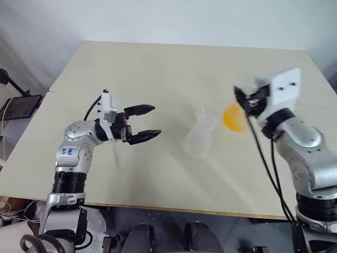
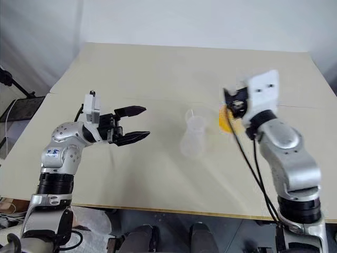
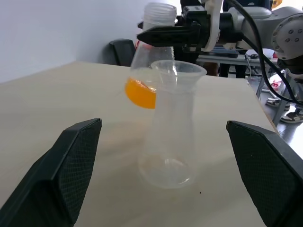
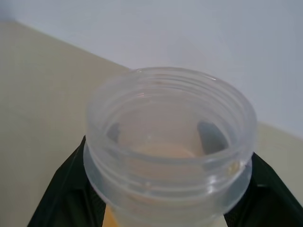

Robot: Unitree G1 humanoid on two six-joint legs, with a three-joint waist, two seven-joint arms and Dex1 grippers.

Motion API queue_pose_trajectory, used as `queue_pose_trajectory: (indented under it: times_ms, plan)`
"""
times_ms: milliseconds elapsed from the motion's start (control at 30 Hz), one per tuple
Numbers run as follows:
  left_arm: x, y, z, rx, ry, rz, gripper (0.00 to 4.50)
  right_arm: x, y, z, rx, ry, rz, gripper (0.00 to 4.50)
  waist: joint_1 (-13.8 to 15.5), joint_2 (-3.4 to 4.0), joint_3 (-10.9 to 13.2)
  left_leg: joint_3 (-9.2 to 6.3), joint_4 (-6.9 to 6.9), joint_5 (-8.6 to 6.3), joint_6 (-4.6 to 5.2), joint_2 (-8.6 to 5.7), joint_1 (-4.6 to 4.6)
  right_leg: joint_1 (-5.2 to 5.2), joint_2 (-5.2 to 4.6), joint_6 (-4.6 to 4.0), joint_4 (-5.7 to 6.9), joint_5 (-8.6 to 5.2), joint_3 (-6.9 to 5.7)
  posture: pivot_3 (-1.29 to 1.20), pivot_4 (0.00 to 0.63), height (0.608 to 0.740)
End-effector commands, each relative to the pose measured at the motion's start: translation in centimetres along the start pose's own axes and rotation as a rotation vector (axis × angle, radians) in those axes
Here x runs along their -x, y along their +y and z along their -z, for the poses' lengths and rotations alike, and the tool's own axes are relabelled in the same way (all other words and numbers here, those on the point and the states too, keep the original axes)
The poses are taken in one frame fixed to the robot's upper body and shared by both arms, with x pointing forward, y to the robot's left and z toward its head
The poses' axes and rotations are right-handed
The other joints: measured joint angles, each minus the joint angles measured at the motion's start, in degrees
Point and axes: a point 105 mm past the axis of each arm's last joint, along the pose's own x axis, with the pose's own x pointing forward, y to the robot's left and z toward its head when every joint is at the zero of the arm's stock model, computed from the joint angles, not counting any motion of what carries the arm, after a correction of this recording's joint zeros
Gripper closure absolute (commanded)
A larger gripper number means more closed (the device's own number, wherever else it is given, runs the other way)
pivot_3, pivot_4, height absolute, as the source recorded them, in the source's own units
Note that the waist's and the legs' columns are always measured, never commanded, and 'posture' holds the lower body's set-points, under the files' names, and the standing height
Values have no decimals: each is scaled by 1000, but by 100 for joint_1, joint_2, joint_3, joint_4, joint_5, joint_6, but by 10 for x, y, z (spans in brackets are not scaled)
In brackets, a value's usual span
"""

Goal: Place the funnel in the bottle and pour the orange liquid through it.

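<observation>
Between the gaping left gripper (image 1: 151, 122) and the right gripper (image 3: 156, 35) stands the bottle (image 3: 170, 137), funnel (image 3: 177, 71) in its neck; the right clamps a flask (image 4: 170, 142) holding orange liquid (image 3: 139, 93).

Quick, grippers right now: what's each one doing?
Left gripper: open, holding nothing, beside the bottle.
Right gripper: shut on the neck of the flask, lifted off the table, with orange liquid in it.
</observation>
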Motion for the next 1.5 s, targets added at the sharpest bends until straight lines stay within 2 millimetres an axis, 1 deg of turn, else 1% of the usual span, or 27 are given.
queue_pose_trajectory:
  times_ms: [33,100,167,433,667,1000,1067,1167,1233,1500]
  plan:
    - [-2,-7,-7,-16,-30,13,0,6,8,-16,210,-71,7,2008,6,-2,0,-10,-2,0,0,0,-1,2,0,0,0,0,0,0,150,740]
    - [-2,-8,-6,-16,-30,8,0,8,13,-15,297,-81,1,2008,4,-2,0,-12,-3,0,0,-2,-5,4,0,0,-6,0,-2,0,150,740]
    - [-1,-9,-6,-14,-30,2,0,10,15,-15,345,-91,-3,2008,-2,-2,0,-6,-2,0,0,-5,-5,3,0,0,-7,0,-3,0,150,740]
    - [-2,-12,-3,-6,-32,-1,0,13,6,-8,555,-79,57,2008,-12,-3,0,3,-2,0,0,0,1,3,5,0,-4,0,-10,0,150,740]
    - [-4,-12,-3,-4,-37,1,0,14,10,-9,747,-104,49,2008,-13,-3,0,5,-3,0,0,-1,2,3,6,0,-5,0,-13,0,150,740]
    - [-7,-13,-1,1,-44,5,0,14,18,-10,847,-124,31,2008,-12,-2,0,7,-2,0,0,-1,3,3,6,0,-4,0,-16,0,150,740]
    - [-8,-13,-1,3,-45,6,0,14,18,-11,862,-125,35,2008,-11,-3,0,7,-2,0,0,-1,4,3,6,0,-4,0,-16,0,150,740]
    - [-8,-13,0,6,-47,7,0,13,18,-13,945,-134,42,2008,-10,-3,0,8,-2,0,0,-2,4,3,5,0,-4,0,-17,0,150,740]
    - [-9,-13,0,8,-49,7,0,12,20,-13,943,-134,34,2008,-10,-2,0,8,-2,0,-1,-2,4,3,6,0,-4,0,-17,0,150,740]
    - [-7,-13,1,8,-45,2,0,12,18,-14,1031,-141,57,2008,-11,-3,0,9,-2,0,-1,-2,5,3,6,0,-4,0,-18,0,150,740]
